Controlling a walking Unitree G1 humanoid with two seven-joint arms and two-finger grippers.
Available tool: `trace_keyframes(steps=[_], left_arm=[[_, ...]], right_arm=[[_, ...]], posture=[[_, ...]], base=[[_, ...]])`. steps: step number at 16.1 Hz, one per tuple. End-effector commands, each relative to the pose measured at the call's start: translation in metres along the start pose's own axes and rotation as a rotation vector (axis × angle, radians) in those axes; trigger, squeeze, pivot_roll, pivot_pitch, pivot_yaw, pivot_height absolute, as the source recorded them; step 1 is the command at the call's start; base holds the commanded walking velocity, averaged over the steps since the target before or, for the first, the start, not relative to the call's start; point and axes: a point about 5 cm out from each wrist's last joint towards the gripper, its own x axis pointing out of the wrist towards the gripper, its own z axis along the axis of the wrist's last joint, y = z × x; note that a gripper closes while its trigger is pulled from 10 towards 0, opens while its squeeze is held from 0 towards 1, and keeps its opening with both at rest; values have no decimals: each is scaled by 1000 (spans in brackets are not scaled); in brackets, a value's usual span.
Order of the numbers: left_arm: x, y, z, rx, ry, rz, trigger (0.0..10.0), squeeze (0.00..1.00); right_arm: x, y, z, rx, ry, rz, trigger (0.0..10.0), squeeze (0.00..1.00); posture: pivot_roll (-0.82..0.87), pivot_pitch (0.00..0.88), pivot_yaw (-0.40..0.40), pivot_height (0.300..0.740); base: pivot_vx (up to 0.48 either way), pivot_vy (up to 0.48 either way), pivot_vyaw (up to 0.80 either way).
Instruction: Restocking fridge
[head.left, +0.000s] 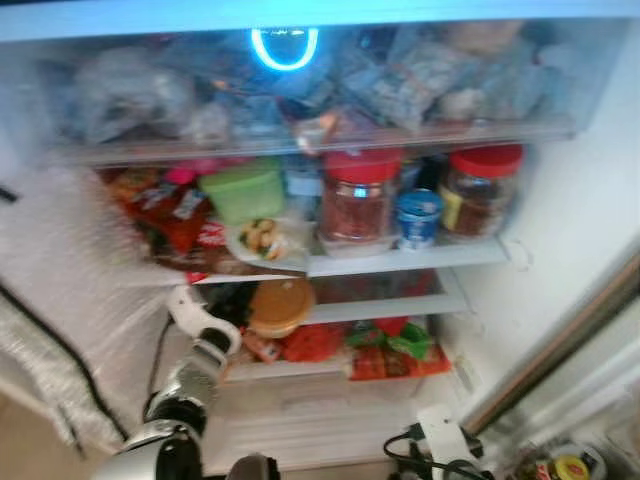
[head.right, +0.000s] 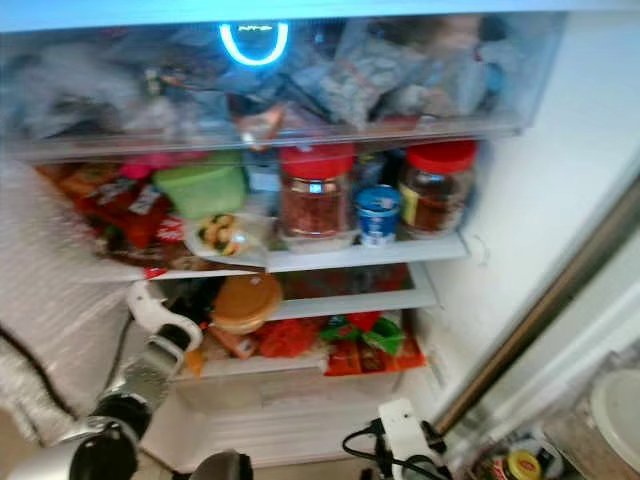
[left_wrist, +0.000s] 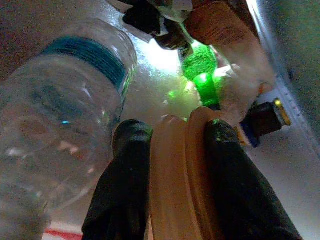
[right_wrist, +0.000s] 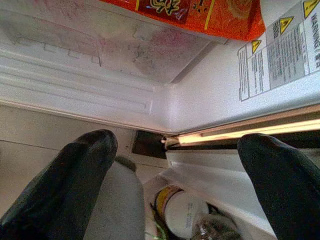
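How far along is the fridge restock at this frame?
The shelves already look well stocked: red-lidded jars and a green tub sit on the upper shelf. In hand: the left gripper is shut on a tan round container at the middle shelf, not yet released. The right gripper is open, holding nothing.

Two lidded jars (head.left: 358, 198) (head.left: 483, 190) are standing on the fridge's upper shelf (head.left: 420, 258), with a small cup (head.left: 417, 218) sitting between them. A tub (head.left: 244, 191) is sitting to their left. A round container (head.left: 281, 306) is resting on the shelf below, with packets (head.left: 390, 347) lying beneath it to the right.
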Motion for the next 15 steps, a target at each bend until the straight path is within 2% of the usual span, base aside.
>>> trace_keyframes(steps=[1,6,12,15], left_arm=[[0,2,-1,-6,6,26,10000,0],[5,-1,0,-9,-19,80,10000,0],[11,-2,13,30,-102,191,10000,0],[13,-5,14,36,-106,219,10000,0]], right_arm=[[0,2,-1,2,8,6,10000,0],[-1,2,-2,-2,9,9,10000,0],[-1,3,-5,-9,12,13,10000,0],[-3,3,-9,-14,15,16,10000,0]], posture=[[32,0,1,656],[24,0,2,656],[-3,0,5,656],[-34,0,8,656]], base=[[0,0,0],[0,0,0],[0,0,0],[0,0,0]])
